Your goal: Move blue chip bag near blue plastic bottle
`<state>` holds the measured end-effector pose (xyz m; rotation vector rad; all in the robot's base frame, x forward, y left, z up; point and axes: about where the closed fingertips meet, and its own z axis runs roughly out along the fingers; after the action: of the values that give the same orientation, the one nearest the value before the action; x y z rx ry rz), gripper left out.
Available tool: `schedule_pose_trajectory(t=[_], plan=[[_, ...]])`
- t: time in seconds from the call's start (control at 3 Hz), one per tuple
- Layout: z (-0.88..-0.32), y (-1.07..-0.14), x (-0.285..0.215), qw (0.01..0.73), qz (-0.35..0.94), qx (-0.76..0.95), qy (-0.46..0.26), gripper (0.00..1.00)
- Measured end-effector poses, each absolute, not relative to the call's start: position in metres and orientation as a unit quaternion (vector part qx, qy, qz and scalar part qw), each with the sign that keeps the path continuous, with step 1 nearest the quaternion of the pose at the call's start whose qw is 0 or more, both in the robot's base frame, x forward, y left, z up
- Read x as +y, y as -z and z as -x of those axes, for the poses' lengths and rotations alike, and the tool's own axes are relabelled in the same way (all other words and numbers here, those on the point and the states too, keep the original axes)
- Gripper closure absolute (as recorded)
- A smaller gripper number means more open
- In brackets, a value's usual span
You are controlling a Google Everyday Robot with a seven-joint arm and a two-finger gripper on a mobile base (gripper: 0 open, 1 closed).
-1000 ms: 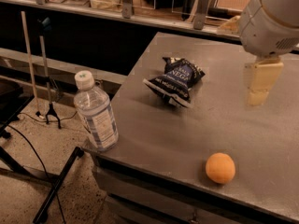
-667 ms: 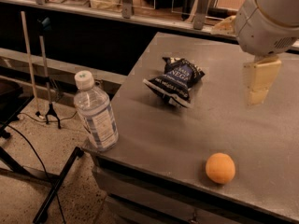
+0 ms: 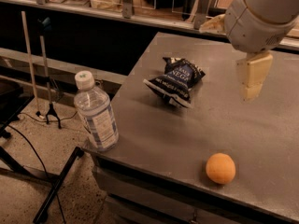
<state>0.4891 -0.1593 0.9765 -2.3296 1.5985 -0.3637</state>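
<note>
At the far left, off the bench, a thin stand rises from the speckled floor, with dark cables trailing past its feet. The blue plastic bottle stands upright on the near-left corner of the bench, right at the edge, white cap screwed on and label facing the camera. Its wall is clear, and how full it is cannot be made out.

The blue chip bag lies crumpled toward the middle of the bench, closer to the left edge than the right and well apart from the bottle. Its pale crimped edge points to the near side. Whether it is sealed or what it holds cannot be seen. Bare bench surface runs between bag and bottle, along the left edge.

An orange sits near the near edge, right of centre, apart from everything else.

The pincer hangs above the right part of the bench, right of the bag and not touching it, holding nothing. It shows as one pale block seen side-on, but it is fully released. The arm above it is cut off at the top and right of the view, as is the right edge of the bench.
</note>
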Motion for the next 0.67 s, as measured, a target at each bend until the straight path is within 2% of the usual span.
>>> schedule_pose_trajectory(t=[0.67], plan=[[-0.537,-0.956,-0.135,0.154,0.879,0.437,0.114,0.00]])
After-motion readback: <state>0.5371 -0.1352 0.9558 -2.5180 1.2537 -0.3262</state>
